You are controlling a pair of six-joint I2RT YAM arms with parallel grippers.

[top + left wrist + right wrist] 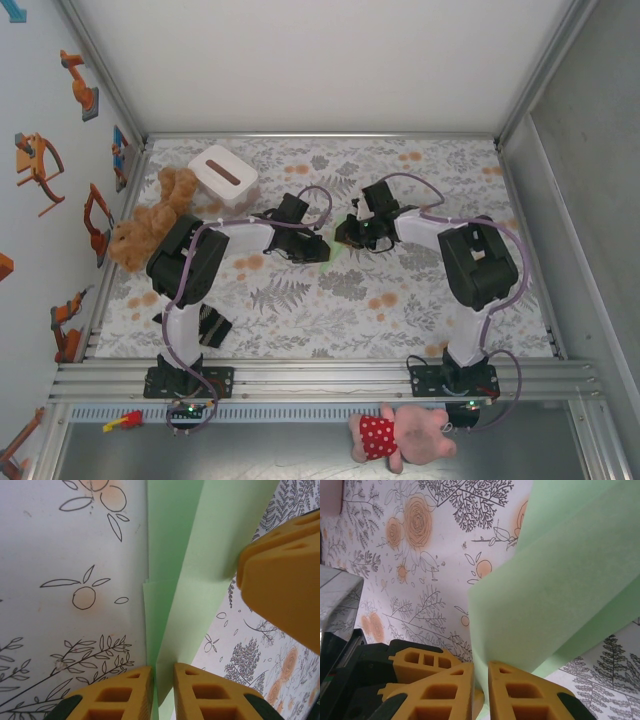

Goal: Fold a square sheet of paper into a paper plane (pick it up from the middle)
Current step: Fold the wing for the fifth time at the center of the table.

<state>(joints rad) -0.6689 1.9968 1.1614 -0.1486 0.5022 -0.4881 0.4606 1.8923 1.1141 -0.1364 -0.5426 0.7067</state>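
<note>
The pale green sheet of paper [200,555] is folded lengthwise and held above the flowered tablecloth at mid-table; from above, a sliver of the paper [336,240] shows between the two wrists. My left gripper [163,672] is shut on its creased lower edge, the paper pinched between the yellow pads. My right gripper [481,667] is shut on the paper [560,580] from the other side, its finger [285,590] close by in the left wrist view. From the top camera, left gripper [318,246] and right gripper [346,236] nearly meet.
A white box with a dark slot [222,175] stands at the back left, a brown plush bear [150,225] beside it. A striped dark cloth [205,325] lies by the left arm's base. A pink plush toy [400,435] sits off the table's front edge.
</note>
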